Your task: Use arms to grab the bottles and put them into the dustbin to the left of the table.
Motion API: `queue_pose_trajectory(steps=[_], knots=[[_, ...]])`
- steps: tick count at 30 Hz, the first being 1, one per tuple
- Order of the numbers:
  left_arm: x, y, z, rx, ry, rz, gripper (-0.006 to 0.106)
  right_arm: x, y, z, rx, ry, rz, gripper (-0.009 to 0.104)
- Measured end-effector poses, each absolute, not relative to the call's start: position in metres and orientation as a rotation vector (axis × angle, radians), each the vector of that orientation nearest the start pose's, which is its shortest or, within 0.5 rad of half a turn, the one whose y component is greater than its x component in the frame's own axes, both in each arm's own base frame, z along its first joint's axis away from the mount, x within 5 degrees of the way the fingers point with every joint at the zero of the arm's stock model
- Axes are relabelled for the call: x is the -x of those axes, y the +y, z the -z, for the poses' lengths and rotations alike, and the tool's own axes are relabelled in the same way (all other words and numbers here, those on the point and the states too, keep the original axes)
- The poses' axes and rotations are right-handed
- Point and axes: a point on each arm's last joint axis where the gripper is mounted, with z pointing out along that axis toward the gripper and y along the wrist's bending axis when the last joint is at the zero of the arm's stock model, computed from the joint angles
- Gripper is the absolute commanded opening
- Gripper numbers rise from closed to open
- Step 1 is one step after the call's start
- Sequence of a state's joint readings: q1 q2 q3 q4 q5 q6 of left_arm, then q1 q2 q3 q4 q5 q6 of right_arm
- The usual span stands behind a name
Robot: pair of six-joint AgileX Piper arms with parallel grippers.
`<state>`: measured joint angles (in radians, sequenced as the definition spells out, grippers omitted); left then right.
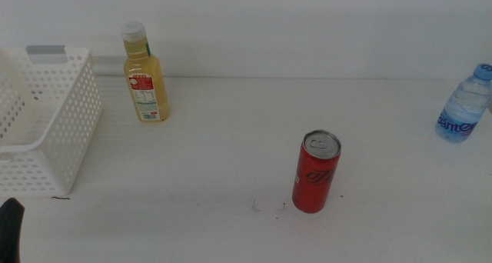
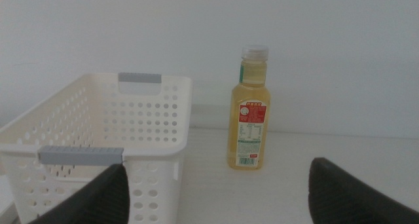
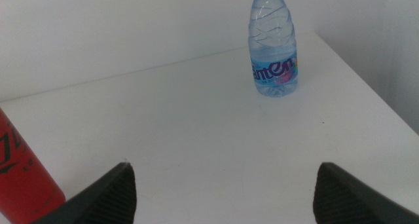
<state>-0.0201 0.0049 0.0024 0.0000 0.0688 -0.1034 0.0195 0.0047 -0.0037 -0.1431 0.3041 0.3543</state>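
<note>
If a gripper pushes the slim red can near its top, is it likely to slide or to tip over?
The slim red can stands upright, tall over a narrow base, so a high push would probably tip it. Being round, it would likely roll on the plain white flat tabletop. Its smooth metal side may be slippery for dark jaws.

Two bottles (image 1: 145, 72), one can (image 1: 316, 172), one basket (image 1: 46, 132)

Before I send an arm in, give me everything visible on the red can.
The red can is slim and tall, metal by its look, with a silvery top that shows a pull tab, seemingly unopened, and dark script lettering down its red side. It stands upright on the white table, near the middle toward the front, apart from both bottles and the basket. Nothing touches it but the tabletop. The right wrist view catches only its edge, beside that open gripper.
</note>
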Motion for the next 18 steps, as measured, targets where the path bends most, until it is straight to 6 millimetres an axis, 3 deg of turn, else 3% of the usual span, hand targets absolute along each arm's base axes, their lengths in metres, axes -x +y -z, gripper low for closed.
queue_pose_trajectory(steps=[12, 18], knots=[[-0.059, -0.003, -0.213, 0.025, 1.493, 0.101, 0.094, -0.055, -0.003, -0.187, -0.207, 1.775, -0.132, 0.09], [-0.085, -0.024, -0.219, -0.151, 1.489, 0.28, 0.094, -0.055, -0.003, -0.187, -0.207, 1.775, -0.132, 0.09]])
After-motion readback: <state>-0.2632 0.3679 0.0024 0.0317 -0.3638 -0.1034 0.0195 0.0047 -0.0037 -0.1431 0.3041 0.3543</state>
